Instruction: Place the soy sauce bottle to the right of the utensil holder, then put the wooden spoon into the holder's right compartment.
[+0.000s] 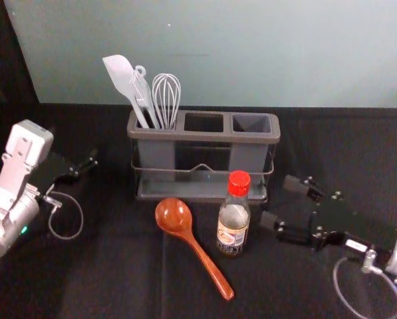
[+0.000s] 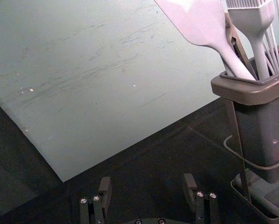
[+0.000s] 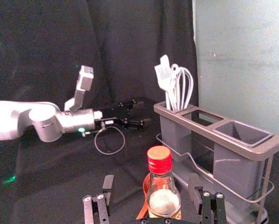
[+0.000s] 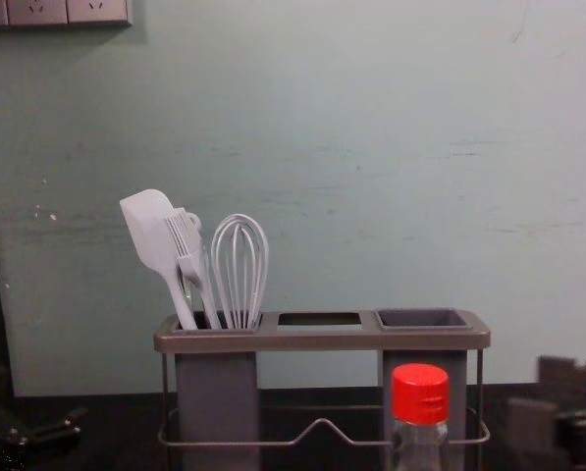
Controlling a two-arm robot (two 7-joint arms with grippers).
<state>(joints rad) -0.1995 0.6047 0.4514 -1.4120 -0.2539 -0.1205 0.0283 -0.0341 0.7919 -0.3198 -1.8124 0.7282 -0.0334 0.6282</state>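
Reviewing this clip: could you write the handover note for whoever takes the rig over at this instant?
Right gripper: open, empty, just right of the bottle, fingers towards it.
Left gripper: open, empty, left of the holder.
Soy sauce bottle: upright, in front of the utensil holder, towards its right end.
Wooden spoon: lying on the table left of the bottle, bowl nearest the holder.
Done: neither placement.
Left: bottle to the holder's right side, then spoon into the right compartment, which has no utensil in it.
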